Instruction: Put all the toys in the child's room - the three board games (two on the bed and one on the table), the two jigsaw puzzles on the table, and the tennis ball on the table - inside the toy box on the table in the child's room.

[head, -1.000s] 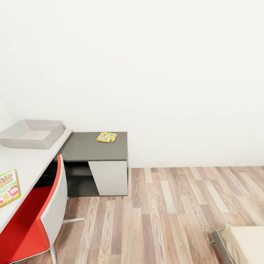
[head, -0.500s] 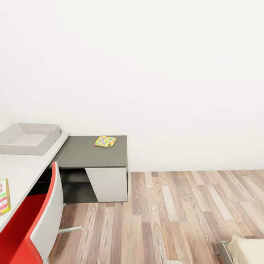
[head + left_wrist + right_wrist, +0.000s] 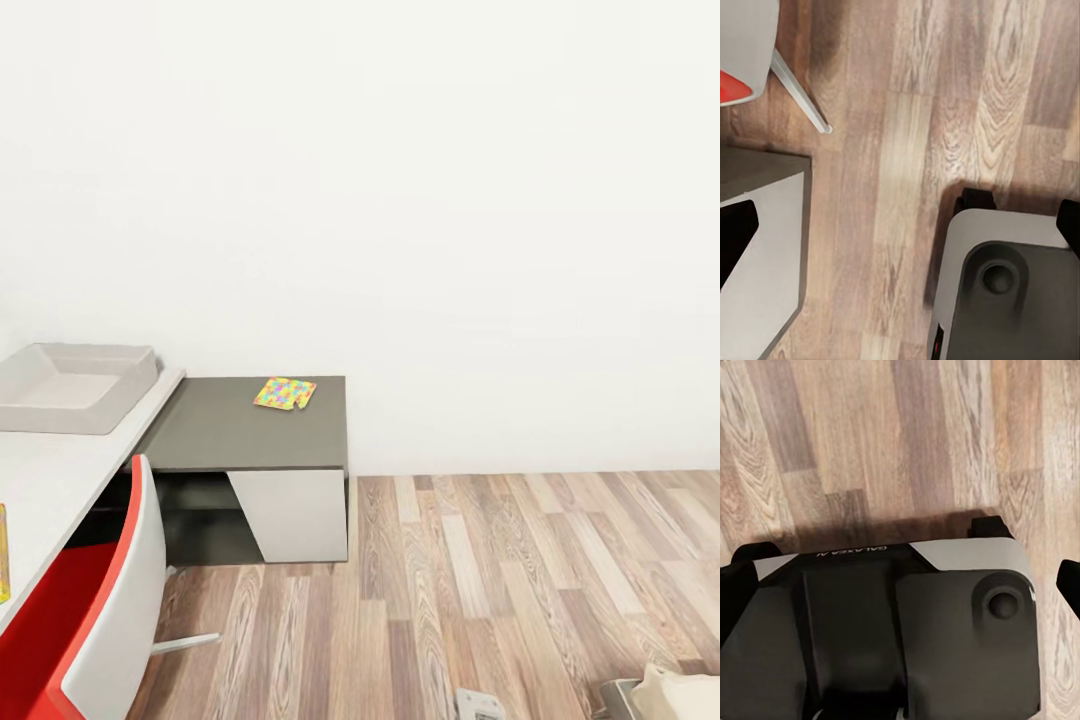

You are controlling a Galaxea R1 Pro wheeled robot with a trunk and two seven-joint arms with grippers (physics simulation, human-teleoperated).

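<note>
The light grey toy box (image 3: 75, 385) stands on the pale table (image 3: 60, 470) at the left of the head view. One multicoloured jigsaw puzzle (image 3: 285, 393) lies flat on the lower dark grey unit (image 3: 250, 430) joined to the table, near the wall. A sliver of a colourful board game (image 3: 3, 555) shows at the left edge on the table. A corner of the cream bed (image 3: 685, 695) sits at the bottom right. My left gripper (image 3: 904, 229) and right gripper (image 3: 904, 589) both hang open over the wood floor above my own base, holding nothing. The tennis ball is out of view.
A red-and-white swivel chair (image 3: 100, 610) stands tucked against the table, its leg (image 3: 799, 94) close to my left arm. My grey base (image 3: 892, 622) is below both wrists. Wood plank floor (image 3: 480, 570) stretches from the unit to the bed, with a white wall behind.
The head view has shifted: toy box, puzzle and unit sit lower and further left, the board game has nearly left the frame, and less of the bed shows. Nothing on the table moved.
</note>
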